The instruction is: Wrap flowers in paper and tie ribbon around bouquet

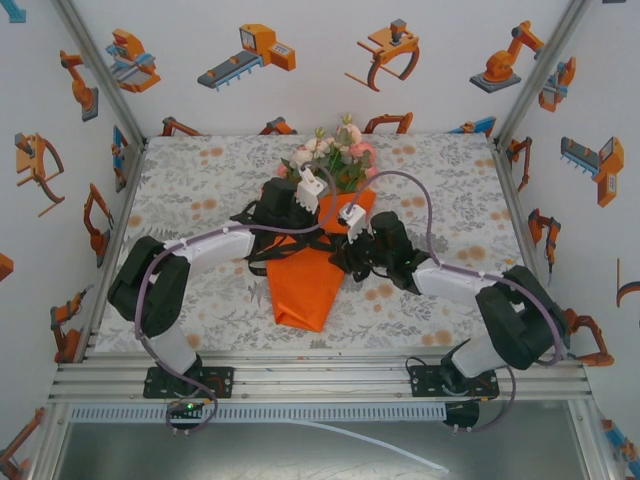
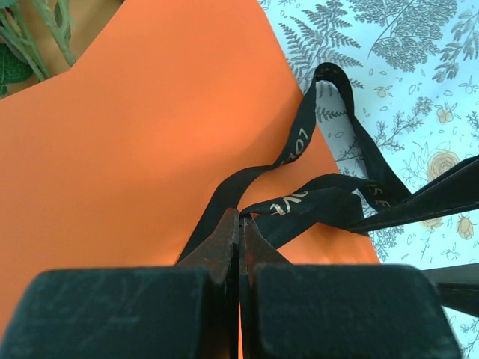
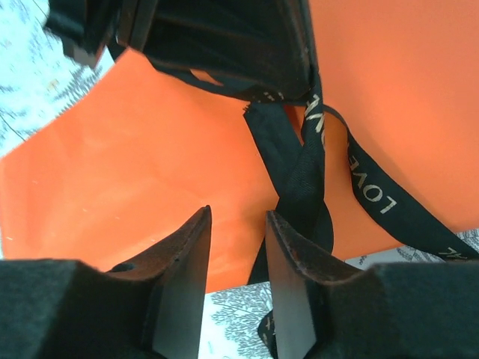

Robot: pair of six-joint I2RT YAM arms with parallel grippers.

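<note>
White walls printed with orange robot arms close in a worktop spread with a grey-and-orange floral cloth. At its middle lies the bouquet, the narrow tip toward the arm bases. The flowers, pink, white and peach with green leaves, show at the far, wide end. The orange paper forms the cone, and the black ribbon with pale lettering crosses it about halfway, looping and twisting over its edge onto the cloth. The left claw has its fingers pressed together, clamped on the ribbon where two strands meet at the tips. The right claw hangs over the paper with jaws apart and nothing between them, a twisted strand of ribbon just beside one finger.
</note>
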